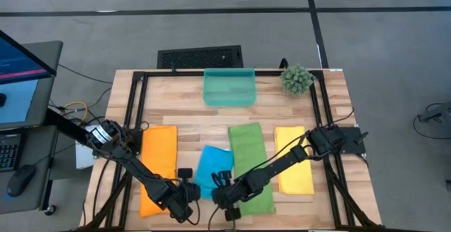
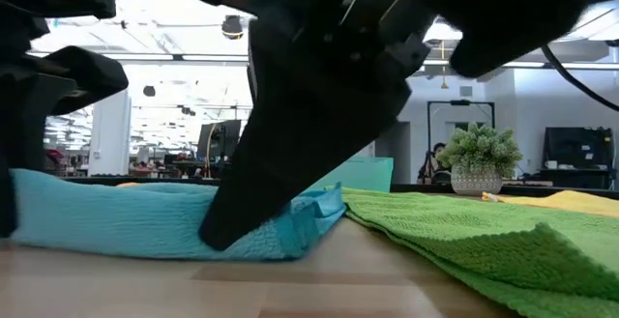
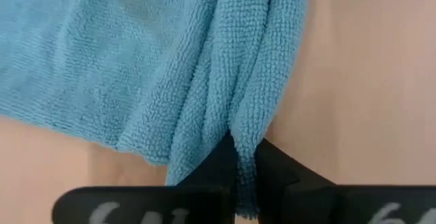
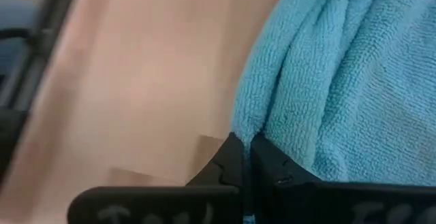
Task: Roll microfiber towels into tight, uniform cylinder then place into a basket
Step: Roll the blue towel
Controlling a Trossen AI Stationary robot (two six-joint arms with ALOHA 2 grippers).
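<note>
Both grippers pinch the near edge of the blue towel (image 1: 211,167) on the counter (image 1: 190,137): the left gripper (image 3: 238,163) and the right gripper (image 4: 246,157) each have their fingers pressed together on a fold. To roll well, they should lift level and turn the edge evenly toward the basket (image 1: 229,87). The orange towel (image 1: 158,163) and green towel (image 1: 250,161) lie just beside it and could snag

Hardly any text can be read. Pale, blurred digits stand on the dark bar of the left gripper (image 3: 237,173) in its wrist view, seemingly a 6 followed by ones, with another 6 farther along. Similar pale marks on the right gripper (image 4: 246,157) bar are illegible. The monitor (image 1: 17,77) shows nothing readable.
</note>
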